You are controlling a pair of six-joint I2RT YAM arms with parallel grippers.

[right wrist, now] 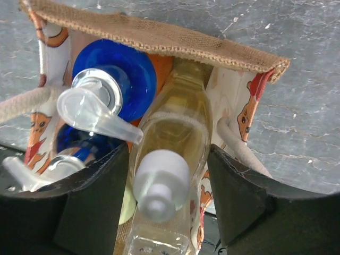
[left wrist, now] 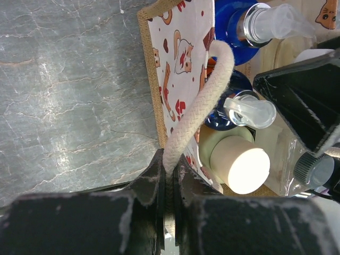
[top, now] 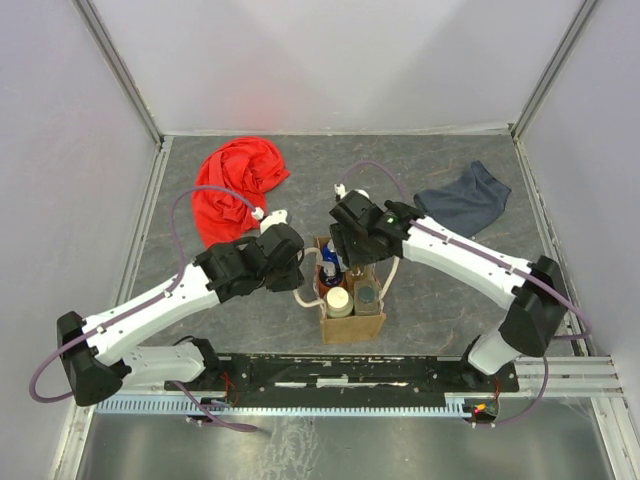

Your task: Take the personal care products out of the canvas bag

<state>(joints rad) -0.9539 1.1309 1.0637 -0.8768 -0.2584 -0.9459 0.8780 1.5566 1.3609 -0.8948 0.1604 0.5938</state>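
**Bottles are sitting in the tote while the left tool is gripping**

Small tan-brown canvas bag (top: 350,322) with a cat-print lining is standing upright on the grey marbled counter (top: 420,320), near the middle and between the two arms. All five bottles are resting inside it, tops upward.

The left tool (left wrist: 169,180) is clamping one cream rope handle (left wrist: 199,106) of the bag, its jaws pinched almost together with the rope running up between them. The rope is looping out to the left of the bag.

The right tool (right wrist: 170,196) is reaching down into the bag. Its two black fingers (right wrist: 95,207) are closing in on either side of the slim clear amber bottle (right wrist: 178,122), which is leaning against the bag's far rim.

Just beside that bottle, two orange bottles with blue tops (right wrist: 119,74) and clear pump heads are crowding the far half of the bag. The beige white-capped bottle (left wrist: 247,170) and the clear squarish dark-capped bottle (left wrist: 313,169) are filling the near half, side by side.

A crumpled red cloth (top: 235,185) is lying on the counter beyond the left arm. A dark blue-grey cloth (top: 465,200) is lying beyond the right arm. Both are well apart from the bag.
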